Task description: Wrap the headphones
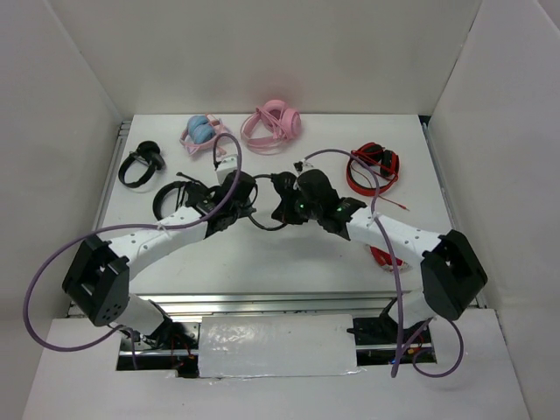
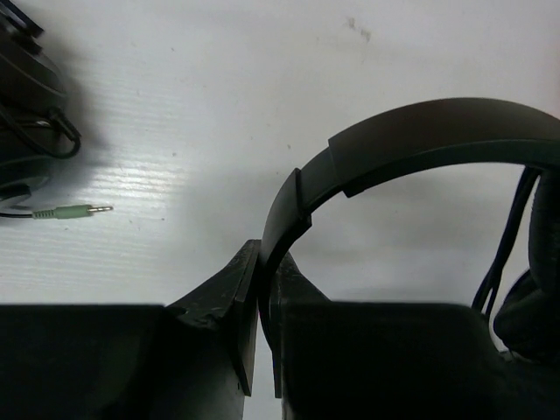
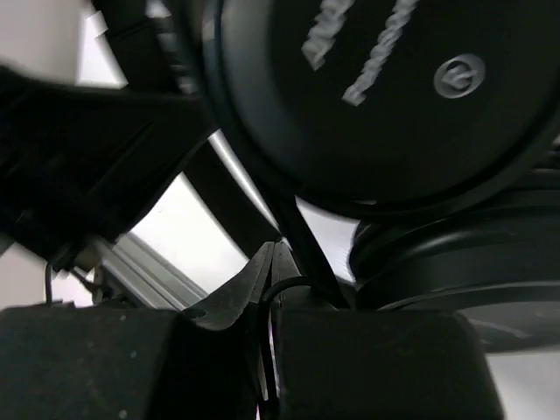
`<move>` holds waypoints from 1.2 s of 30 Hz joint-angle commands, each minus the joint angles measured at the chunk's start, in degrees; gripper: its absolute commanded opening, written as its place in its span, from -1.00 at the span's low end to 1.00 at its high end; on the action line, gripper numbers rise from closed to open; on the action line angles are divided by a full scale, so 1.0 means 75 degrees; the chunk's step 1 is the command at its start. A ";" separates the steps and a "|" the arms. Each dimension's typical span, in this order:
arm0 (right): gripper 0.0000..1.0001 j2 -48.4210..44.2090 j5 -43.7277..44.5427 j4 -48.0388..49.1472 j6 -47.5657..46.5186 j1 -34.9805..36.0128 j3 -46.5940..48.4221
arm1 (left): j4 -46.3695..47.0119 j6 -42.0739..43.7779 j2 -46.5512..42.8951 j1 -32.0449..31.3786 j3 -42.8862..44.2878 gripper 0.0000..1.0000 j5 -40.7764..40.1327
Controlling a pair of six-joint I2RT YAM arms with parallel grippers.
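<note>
The headphones (image 1: 282, 197) are black and held between both arms over the middle of the table. My left gripper (image 1: 248, 199) is shut on the thin headband (image 2: 420, 131), which runs up out of the jaws (image 2: 267, 262) and curves right toward an earcup (image 2: 534, 297). My right gripper (image 1: 290, 206) is shut on the thin black cable (image 3: 289, 284), which loops out between the closed fingertips (image 3: 273, 254). A round flat earcup (image 3: 376, 96) fills the top of the right wrist view, close above the fingers. A second earcup (image 3: 455, 254) lies to the right.
Pink headphones (image 1: 273, 125) and a blue-and-pink pair (image 1: 203, 133) lie at the back. A small black pair (image 1: 140, 164) and a black headset (image 1: 175, 197) lie at the left, with a green jack plug (image 2: 74, 211) nearby. Red headphones (image 1: 374, 168) lie at the right.
</note>
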 commanded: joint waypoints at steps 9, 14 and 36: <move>-0.86 0.1028 0.0703 -0.1499 0.1045 -0.0461 0.0550 | 0.0799 0.0331 0.1306 -0.0207 0.0344 -1.00 0.1110; -0.66 0.1392 0.0645 -0.1839 0.0987 -0.0718 0.0855 | 0.0764 0.0483 0.1976 -0.0195 0.0743 -1.00 0.1508; 0.15 0.2787 0.0692 -0.2659 0.0448 -0.1305 0.2014 | 0.0718 0.0741 0.3183 0.0145 0.1224 -1.00 0.2598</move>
